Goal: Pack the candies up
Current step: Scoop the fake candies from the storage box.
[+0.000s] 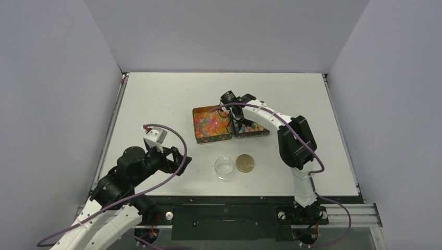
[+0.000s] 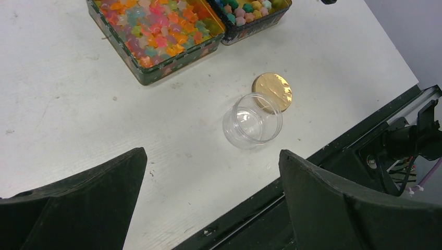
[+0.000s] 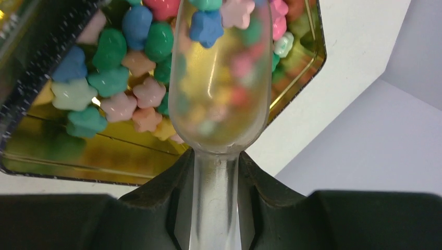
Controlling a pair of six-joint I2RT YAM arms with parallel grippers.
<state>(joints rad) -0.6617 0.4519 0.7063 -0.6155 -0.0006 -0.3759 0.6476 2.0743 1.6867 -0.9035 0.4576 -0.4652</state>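
Two open tins hold the candies. The left tin [image 1: 197, 136] is full of glossy orange, red and yellow ones [image 2: 156, 26]. The right tin [image 3: 292, 88] holds opaque blue, green and pink star-shaped ones [image 3: 112, 49]. My right gripper [image 3: 216, 172] is shut on the handle of a clear plastic scoop [image 3: 221, 94], whose bowl is tipped into the right tin among the candies; a blue and a pink one lie at its mouth. My left gripper [image 2: 211, 172] is open and empty, hovering near the table's front edge, left of a small clear jar [image 2: 253, 121].
The clear jar [image 1: 224, 167] stands upright and empty at the table's front centre. A flat round gold lid [image 1: 245, 163] lies just right of it, touching it in the left wrist view [image 2: 272, 91]. Grey walls enclose the table on three sides.
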